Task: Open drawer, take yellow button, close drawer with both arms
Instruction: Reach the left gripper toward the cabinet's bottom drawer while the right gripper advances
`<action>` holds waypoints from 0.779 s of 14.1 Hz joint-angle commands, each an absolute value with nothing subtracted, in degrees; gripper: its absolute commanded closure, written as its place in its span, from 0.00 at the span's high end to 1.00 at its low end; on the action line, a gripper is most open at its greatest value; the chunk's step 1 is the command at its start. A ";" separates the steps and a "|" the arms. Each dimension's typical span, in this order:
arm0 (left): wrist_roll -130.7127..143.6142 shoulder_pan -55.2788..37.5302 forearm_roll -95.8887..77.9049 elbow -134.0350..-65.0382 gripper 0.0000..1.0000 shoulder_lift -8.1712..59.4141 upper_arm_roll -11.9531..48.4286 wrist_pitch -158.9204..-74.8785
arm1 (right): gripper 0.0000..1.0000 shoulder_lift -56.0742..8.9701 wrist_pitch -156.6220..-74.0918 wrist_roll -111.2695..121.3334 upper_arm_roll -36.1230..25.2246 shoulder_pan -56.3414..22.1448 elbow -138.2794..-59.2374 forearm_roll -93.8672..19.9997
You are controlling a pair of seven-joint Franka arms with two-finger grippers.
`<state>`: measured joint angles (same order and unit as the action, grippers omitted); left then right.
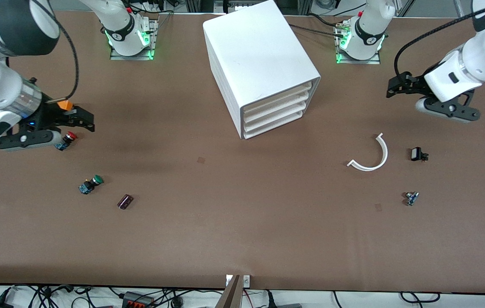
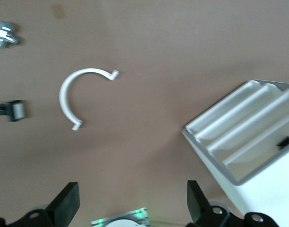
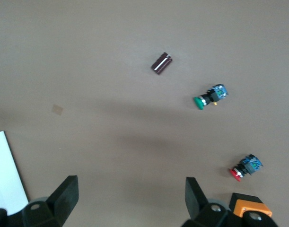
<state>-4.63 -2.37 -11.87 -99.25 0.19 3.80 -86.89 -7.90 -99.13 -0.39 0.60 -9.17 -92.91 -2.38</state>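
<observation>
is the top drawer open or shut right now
Shut. The drawer sits flush with the three below it in the cabinet, nothing pulled out, and both grippers are away from it.

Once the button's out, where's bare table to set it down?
The wide brown stretch in front of the cabinet, between the dark cylinder and the white curved piece, is bare. Small parts crowd both ends: the green-capped button, the black clip.

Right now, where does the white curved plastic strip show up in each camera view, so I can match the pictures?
Front view: the white curved plastic strip lies on the brown table toward the left arm's end, nearer the camera than the white four-drawer cabinet.
Left wrist view: the strip lies flat, apart from the cabinet.
Right wrist view: not in it.
Shared landmark: the small black clip beside the strip.
</observation>
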 commanded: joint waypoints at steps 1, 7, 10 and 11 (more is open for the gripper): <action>-8.33 -1.59 -21.48 -97.38 1.00 5.17 3.52 -84.21 | 1.00 -7.56 -99.75 -2.64 0.26 -11.33 -92.46 -3.25; -25.10 -1.14 -41.45 -98.52 1.00 16.06 3.52 -82.97 | 1.00 -12.56 -102.03 -2.64 0.26 -18.62 -86.57 -5.54; -34.88 -1.14 -50.69 -103.69 1.00 19.07 3.52 -83.41 | 1.00 -14.50 -104.58 -2.55 0.26 -20.39 -86.48 -5.54; -35.85 -1.14 -53.41 -106.41 1.00 19.07 3.52 -83.50 | 1.00 -15.02 -104.94 -2.55 0.26 -20.91 -86.40 -5.45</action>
<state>-31.69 -1.53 -48.54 -102.30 19.44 3.64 -84.15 -13.32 -104.49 -2.28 0.71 -19.99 -88.10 -4.79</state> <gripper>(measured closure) 0.000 0.000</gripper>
